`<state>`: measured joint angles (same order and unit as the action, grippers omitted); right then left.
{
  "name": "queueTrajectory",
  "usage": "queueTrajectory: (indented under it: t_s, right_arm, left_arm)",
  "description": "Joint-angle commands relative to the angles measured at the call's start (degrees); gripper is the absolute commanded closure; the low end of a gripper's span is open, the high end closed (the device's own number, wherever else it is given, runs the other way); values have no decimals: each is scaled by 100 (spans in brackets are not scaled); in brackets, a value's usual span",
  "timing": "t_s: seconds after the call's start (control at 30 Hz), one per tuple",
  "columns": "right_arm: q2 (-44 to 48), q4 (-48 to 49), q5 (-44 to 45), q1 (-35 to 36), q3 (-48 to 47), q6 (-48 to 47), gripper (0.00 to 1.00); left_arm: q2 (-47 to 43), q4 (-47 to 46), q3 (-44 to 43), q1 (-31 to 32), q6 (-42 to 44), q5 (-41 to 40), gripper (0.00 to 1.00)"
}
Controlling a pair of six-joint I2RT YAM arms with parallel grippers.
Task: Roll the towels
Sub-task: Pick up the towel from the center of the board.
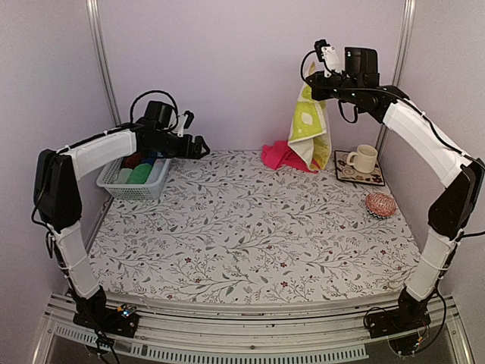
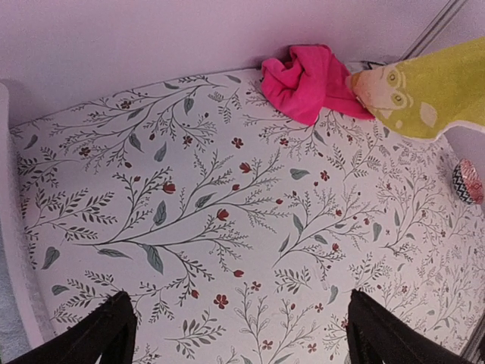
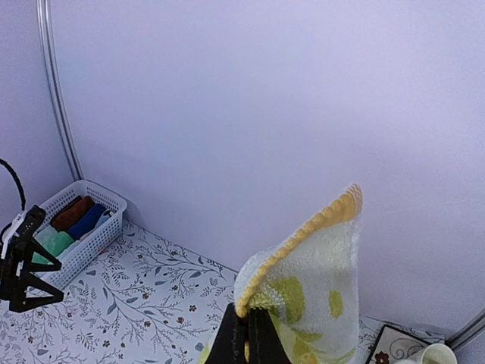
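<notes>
Top external view: a floral tabletop (image 1: 250,227) with both arms raised over its far half, one at each side.
Right pincer (image 1: 314,82): clamped on the top edge of the lime-yellow towel (image 1: 311,125), holding it high in the air close to the back wall, far right of centre.
Lime-yellow towel: hangs lengthwise from that grip, white pattern facing out. Its lower end comes down beside the hot pink towel (image 1: 282,157); whether it rests on the tabletop cannot be told.
Hot pink towel: a crumpled heap on the tabletop against the far wall, just left of the hanging towel's lower end and overlapping it in this view.
Left pincer (image 1: 198,146): jaws spread wide with nothing between them, hovering over the tabletop at the far left, just right of the basket (image 1: 136,186).
Left wrist view: bare floral cloth lies between the two dark fingers (image 2: 114,334); both towels are well beyond them, pink left of yellow.
Right wrist view: dark fingers (image 3: 261,341) pressed together on the towel below its orange-trimmed edge.
Basket: white, far left, holding dark red, blue and green rolls (image 1: 140,173).
Mug (image 1: 364,158): cream, upright on a patterned coaster (image 1: 356,176) at the far right.
Woven pad (image 1: 380,204): round, red-orange, on the tabletop near the coaster, on its near side.
</notes>
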<state>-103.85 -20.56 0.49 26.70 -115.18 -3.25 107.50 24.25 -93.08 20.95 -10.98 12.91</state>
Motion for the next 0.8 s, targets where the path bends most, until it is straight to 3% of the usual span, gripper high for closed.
queueTrajectory:
  t_s: [0.0, 0.23, 0.43, 0.57, 0.77]
  right_arm:
    - [527, 339, 19, 36, 80, -497, 98]
    - [1194, 519, -1543, 35, 252, -502, 98]
    - [1151, 172, -2922, 48, 329, -134, 98]
    - [1286, 499, -3766, 71, 737, 173, 98]
    - [1382, 650, -3532, 96, 1152, 497, 98]
  left_arm:
    - [128, -158, -115, 67, -96, 275, 3]
    - [68, -461, -27, 72, -101, 515, 3]
    - [-62, -572, 19, 58, 7, 409, 3]
    - [-205, -715, 240, 58, 163, 517, 3]
    - [-558, -1285, 898, 73, 193, 1107, 3]
